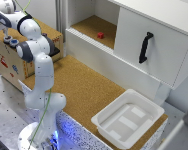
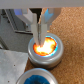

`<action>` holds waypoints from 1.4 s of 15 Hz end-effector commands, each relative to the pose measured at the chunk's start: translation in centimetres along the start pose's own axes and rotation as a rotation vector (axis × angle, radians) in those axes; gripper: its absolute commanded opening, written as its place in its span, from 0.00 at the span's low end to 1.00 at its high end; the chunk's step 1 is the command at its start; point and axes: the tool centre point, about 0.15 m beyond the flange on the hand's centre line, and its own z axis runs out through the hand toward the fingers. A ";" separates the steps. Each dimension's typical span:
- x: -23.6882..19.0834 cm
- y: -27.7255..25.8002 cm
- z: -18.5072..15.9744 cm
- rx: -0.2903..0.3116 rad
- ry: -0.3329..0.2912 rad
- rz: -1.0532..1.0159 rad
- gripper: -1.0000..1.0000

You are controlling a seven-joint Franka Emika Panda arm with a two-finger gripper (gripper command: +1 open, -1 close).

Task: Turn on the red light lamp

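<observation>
Down on the cork-topped worktop [image 1: 86, 87], near its front edge toward the exterior view's right, sits a white plastic tub [image 1: 128, 118]. Nothing loose in it that I can make out, just a couple of pale rectangular patches on its floor. Behind the worktop there's a white cabinet [image 1: 144, 35] with an open compartment on its left half, and a small red block [image 1: 100, 35] sits on the cork floor of that compartment. The right half is closed off by a door with a black handle [image 1: 145, 47].

Over at the exterior view's left is a wooden box [image 1: 14, 60], and the arm's end is up over it, but the buttons are visible from that camera. The wrist view has them too: the red light lamp [image 2: 45, 49] is a round grey-rimmed dome glowing orange-red with a bright hot spot, and a second dome with a blue top [image 2: 37, 78] sits just beside it.

Arm pose: the base [image 1: 41, 135] stands at the worktop's left corner, the white links rise up and fold back toward the box, wrist pointing downward. The gripper [image 2: 42, 30] hangs straight over the lit lamp with the fingers [image 2: 34, 27] drawn close together, tips right at the dome's surface, clamping nothing. Can't say for sure if they're actually touching it.
</observation>
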 end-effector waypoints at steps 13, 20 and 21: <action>-6.2 2.5 -8.1 -0.078 -0.069 0.274 1.00; -8.6 0.6 -7.6 -0.147 0.130 0.659 1.00; -8.5 0.3 -7.4 -0.142 0.113 0.691 1.00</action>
